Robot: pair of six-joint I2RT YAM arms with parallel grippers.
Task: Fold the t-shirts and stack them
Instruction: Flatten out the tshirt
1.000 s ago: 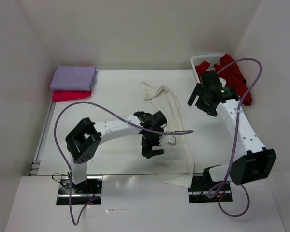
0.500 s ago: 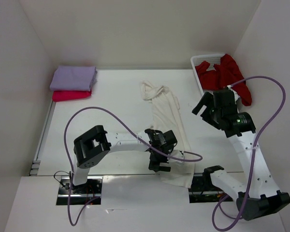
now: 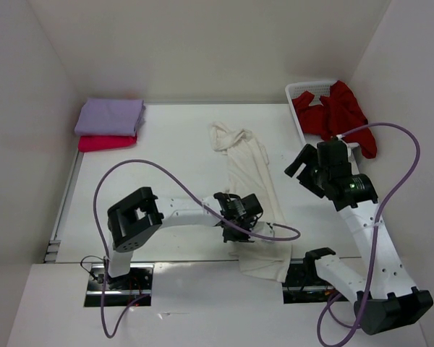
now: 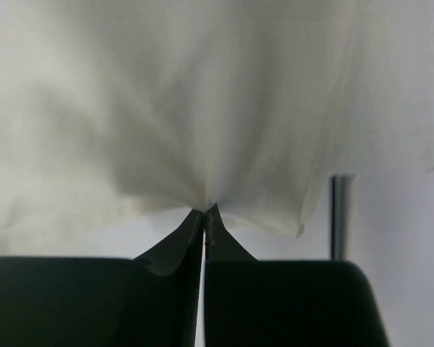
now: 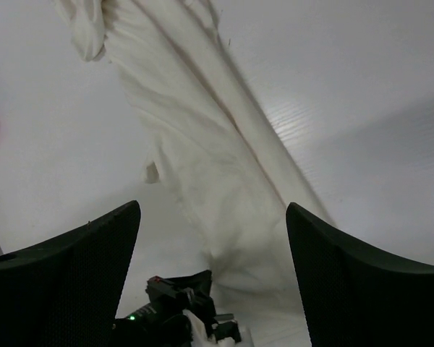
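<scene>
The cream t-shirt (image 3: 247, 170) lies bunched into a long, narrow strip down the middle of the desk (image 3: 166, 163), its far end crumpled into a knot of folds and its near end reaching the desk's near edge. We judge it light, limp and without stiffness: a pinch will lift only the cloth around it, and the rest will trail and sag, so it wants holding at two well-separated points along a hem or at the shoulders to spread flat. The weave looks matte and soft, with shallow creases running lengthwise. The left end effector (image 4: 204, 213) is closed tight on a pinch of this cloth near its near end, with pleats fanning out from the meeting tips. The right end effector (image 5: 213, 208) hovers above the strip with its jaws spread wide and nothing between them; a hold further along the same edge would suit it. At the far left corner the lavender t-shirt (image 3: 110, 116) sits folded into a neat rectangle on top of the magenta-pink t-shirt (image 3: 105, 143). The dark red t-shirt (image 3: 340, 116) spills loosely out of the white lattice basket (image 3: 304, 90) at the far right.
</scene>
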